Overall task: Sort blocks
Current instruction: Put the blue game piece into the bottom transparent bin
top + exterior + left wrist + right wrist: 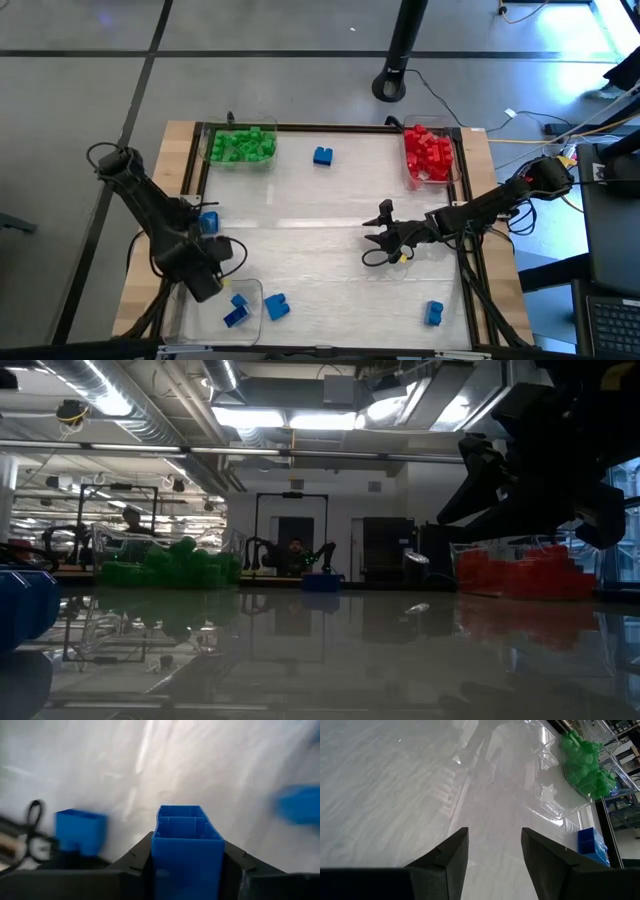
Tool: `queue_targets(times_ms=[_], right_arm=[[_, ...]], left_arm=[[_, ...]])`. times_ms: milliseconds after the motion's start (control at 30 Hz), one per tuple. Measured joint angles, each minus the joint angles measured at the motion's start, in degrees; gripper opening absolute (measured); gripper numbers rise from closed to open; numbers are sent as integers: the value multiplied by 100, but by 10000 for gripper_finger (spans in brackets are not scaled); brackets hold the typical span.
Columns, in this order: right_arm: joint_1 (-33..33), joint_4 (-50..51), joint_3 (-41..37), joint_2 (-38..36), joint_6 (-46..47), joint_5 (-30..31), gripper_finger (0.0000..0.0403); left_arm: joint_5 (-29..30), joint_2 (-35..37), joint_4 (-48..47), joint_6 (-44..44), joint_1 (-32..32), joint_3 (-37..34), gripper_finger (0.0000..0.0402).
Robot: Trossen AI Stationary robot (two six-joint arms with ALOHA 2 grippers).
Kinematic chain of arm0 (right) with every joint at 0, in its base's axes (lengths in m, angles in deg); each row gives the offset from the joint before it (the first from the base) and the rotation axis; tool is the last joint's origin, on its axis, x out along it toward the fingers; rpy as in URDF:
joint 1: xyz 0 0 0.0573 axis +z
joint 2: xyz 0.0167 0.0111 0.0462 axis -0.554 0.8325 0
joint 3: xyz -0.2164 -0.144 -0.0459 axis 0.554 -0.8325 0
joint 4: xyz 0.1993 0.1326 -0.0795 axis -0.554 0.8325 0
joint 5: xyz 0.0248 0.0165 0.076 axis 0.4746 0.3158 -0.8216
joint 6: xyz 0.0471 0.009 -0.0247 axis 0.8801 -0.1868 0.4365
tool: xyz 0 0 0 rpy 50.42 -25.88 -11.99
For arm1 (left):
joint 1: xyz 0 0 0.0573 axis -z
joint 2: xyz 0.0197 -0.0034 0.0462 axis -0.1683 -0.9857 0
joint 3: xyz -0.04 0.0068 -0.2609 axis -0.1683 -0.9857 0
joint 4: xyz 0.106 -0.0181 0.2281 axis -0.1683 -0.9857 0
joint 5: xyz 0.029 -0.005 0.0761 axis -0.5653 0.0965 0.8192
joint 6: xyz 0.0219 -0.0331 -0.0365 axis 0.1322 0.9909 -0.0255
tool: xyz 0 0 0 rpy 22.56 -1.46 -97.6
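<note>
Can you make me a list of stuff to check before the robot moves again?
1. Left end effector holding a blue block: ok.
2. Right end effector open and holding nothing: ok.
3. Green blocks together in their tray: ok.
4. Red blocks together in their tray: ok.
5. All blue blocks sorted: not ok, several loose blue blocks sit on the table.

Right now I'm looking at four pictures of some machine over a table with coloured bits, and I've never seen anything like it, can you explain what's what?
It is a robot with two dark arms sorting toy blocks. One picture looks down from above, one looks level across the table, and two come from cameras on the wrists. The left gripper holds a blue block near the front tray. The right gripper hangs open and empty mid-table. Green blocks and red blocks fill trays at the back; loose blue blocks remain.
</note>
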Motion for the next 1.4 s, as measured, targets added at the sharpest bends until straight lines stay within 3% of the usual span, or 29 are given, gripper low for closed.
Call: queue_targets(times_ms=[233,467,600,900,1233,1400], right_arm=[[0,2,0,0,0,28,184],[0,2,0,0,0,26,184],[0,2,0,0,0,26,184],[0,0,0,0,0,46,184],[0,0,0,0,0,57,184],[0,-11,0,0,-2,100,184]], left_arm=[[-12,0,1011,572,0,827,123],[-36,-155,2371,643,65,799,124],[-290,-340,2405,919,85,701,127],[-272,-398,2347,1091,68,529,172],[-120,-385,2252,1090,61,529,176],[79,-138,1582,1072,-189,529,177]])
